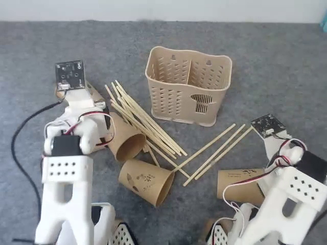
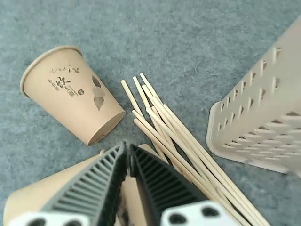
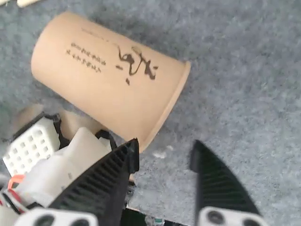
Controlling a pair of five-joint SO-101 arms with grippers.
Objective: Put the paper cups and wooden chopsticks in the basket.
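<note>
I count six paper cups [image 1: 146, 181], all on their sides on the grey surface [image 1: 265, 61], outside the basket [image 1: 189, 92]. Wooden chopsticks [image 1: 143, 120] lie piled just beside the basket (too tangled to count), with three loose ones [image 1: 217, 150] nearby. The left gripper [image 2: 127, 157] has its fingers together above one cup. The right gripper [image 3: 164, 150] has its fingers apart beside another. Pale wall [image 1: 153, 10] behind.

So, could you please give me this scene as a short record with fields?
basket: upright, two compartments, nothing seen inside
wooden chopsticks: piled beside the basket; three loose in front of it
paper cups: lying on their sides, outside the basket
left gripper: shut, over one cup
right gripper: open, beside another cup
</note>
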